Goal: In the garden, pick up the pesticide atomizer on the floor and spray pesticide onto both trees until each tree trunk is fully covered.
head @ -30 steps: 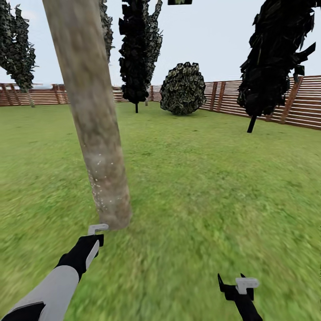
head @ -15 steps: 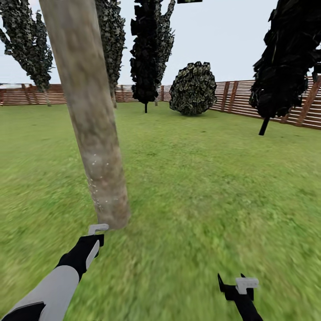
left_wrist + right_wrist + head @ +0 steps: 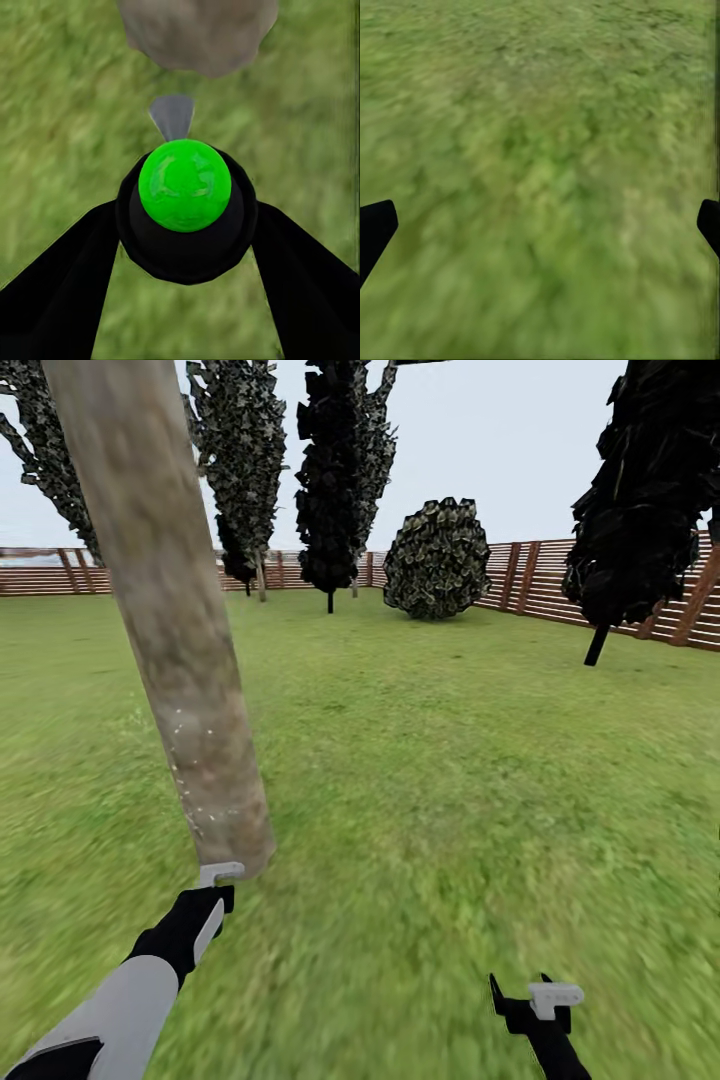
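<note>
Shifted leftward across the head view since a second ago: trunk [image 3: 170,630], but not background trees or fence [image 3: 560,585], so read as camera motion, not moving things; both arms sit where they sat.

Largest first. Lawn [image 3: 450,780] fills the lower frame, blurry green. Trunk runs from upper left down to lower left of centre, thick, leaning, mottled beige-grey, flecked low down with whitish specks of pesticide [image 3: 190,760], upper part bare of them as far as visible.

Left gripper [image 3: 205,905], lower left, clamped on the atomizer [image 3: 184,196], nozzle end just below the trunk's base in the head view. From the left wrist: round black body, bright green cap, grey spout aimed toward the trunk's foot.

Judged light, rigid, smooth plastic, somewhat slippery; best held around the black body below the cap, as now, spout left free.

Right gripper [image 3: 535,1005], lower right, fingers spread apart over bare grass, holding nothing.

Coverage judged partial; higher aim needed.
</note>
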`<state>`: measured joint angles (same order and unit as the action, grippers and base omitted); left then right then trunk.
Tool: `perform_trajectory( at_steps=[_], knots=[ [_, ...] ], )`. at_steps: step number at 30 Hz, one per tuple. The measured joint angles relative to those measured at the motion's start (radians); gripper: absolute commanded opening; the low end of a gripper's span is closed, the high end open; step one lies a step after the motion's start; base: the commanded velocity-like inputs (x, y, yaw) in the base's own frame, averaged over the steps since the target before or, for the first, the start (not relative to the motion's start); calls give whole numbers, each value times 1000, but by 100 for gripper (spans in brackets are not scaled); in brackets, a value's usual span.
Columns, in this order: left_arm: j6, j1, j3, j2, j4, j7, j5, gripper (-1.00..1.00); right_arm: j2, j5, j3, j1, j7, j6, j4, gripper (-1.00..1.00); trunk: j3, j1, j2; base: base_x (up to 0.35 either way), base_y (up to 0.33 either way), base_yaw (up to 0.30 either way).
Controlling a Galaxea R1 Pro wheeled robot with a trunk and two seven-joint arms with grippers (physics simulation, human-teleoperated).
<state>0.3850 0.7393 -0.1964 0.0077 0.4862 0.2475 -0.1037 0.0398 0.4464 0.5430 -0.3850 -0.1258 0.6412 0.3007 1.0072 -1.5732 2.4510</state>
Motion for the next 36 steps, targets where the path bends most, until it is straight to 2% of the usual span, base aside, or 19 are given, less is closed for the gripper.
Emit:
perform_trajectory(
  at_steps=[7,32,36],
  knots=[
    [0,0,0,1,1,1,0,-100,-2,0,0,0,0,0,0,100,0,0,0,41,-270,52],
    [0,0,-1,2,0,2,0,-100,-4,0,0,0,0,0,0,100,0,0,0,10,-273,275],
    [0,0,-1,2,0,3,0,-100,-3,0,0,0,0,0,0,100,0,0,0,104,-273,105]
  ],
)
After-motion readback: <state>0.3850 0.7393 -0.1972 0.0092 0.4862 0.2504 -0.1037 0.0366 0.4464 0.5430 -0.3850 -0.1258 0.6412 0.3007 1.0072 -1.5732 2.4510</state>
